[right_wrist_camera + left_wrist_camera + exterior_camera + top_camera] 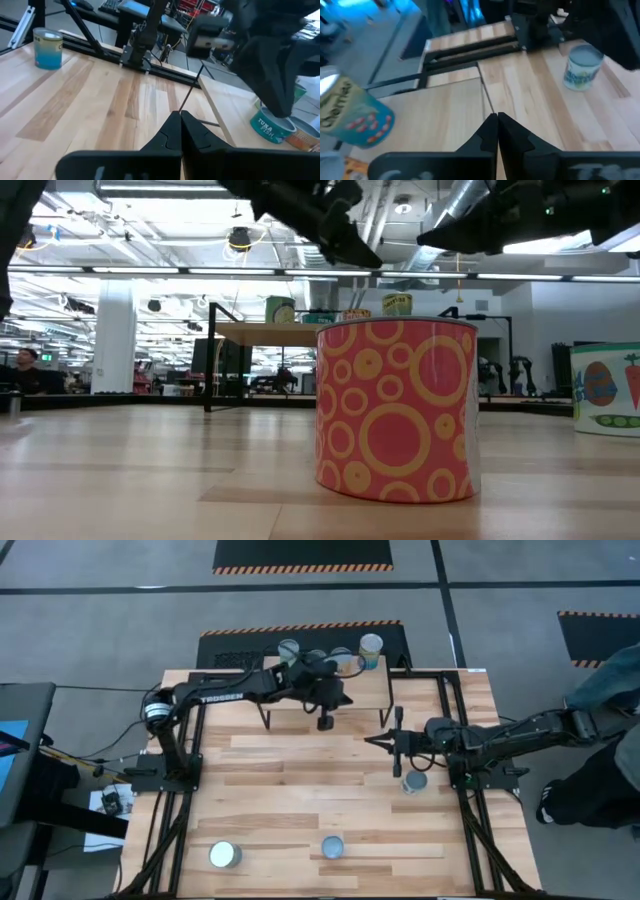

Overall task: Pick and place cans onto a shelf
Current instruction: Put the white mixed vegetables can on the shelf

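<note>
The shelf (300,700) stands at the table's far middle with several cans on it, among them one at its far right (371,645), a "Cherries" can (350,117) and a "Tuna Fish" can (272,125). My left gripper (325,723) (497,120) is shut and empty over the shelf's near edge. My right gripper (385,743) (180,117) is shut and empty, pointing toward the table's left, just near of the shelf's right legs. A white-labelled can (414,781) (582,67) stands on the table beside the right arm. Two more cans (224,855) (331,847) stand near the front edge.
In the low view an orange can with yellow rings (395,410) stands close to the camera, and a can with vegetable pictures (608,388) stands at the right. The shelf's thin black legs (192,90) stand ahead of my right gripper. A person's leg (610,690) shows at the right.
</note>
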Robot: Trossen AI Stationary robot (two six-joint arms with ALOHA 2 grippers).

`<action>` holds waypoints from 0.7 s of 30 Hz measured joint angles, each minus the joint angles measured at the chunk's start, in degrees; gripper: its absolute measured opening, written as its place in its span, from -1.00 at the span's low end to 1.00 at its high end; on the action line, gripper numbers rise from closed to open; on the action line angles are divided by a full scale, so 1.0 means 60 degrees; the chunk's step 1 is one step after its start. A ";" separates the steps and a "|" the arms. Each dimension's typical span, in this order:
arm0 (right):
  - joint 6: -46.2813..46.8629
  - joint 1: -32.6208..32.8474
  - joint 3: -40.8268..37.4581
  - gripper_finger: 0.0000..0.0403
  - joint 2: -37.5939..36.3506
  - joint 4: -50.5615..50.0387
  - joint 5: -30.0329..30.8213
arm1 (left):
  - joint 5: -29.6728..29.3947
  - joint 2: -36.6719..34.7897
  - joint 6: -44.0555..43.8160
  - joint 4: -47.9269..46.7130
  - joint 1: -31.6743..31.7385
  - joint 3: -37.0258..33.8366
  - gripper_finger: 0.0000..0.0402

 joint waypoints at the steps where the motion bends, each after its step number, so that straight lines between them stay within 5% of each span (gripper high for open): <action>1: 0.0007 -0.0016 0.0000 -0.96 0.0000 0.0061 -0.0004 | -0.0006 -0.0181 -0.0032 0.0449 -0.0023 -0.0417 -1.00; 13: 0.0692 0.0202 0.0101 -0.85 0.0991 -0.0369 0.0108 | -0.0012 -0.3768 -0.1053 0.4383 -0.0358 -0.5749 -1.00; 21: 0.3226 0.1490 0.2095 -0.69 0.1064 -0.5413 0.1220 | -0.0018 -0.5990 -0.1326 0.5406 -0.0717 -0.8223 -1.00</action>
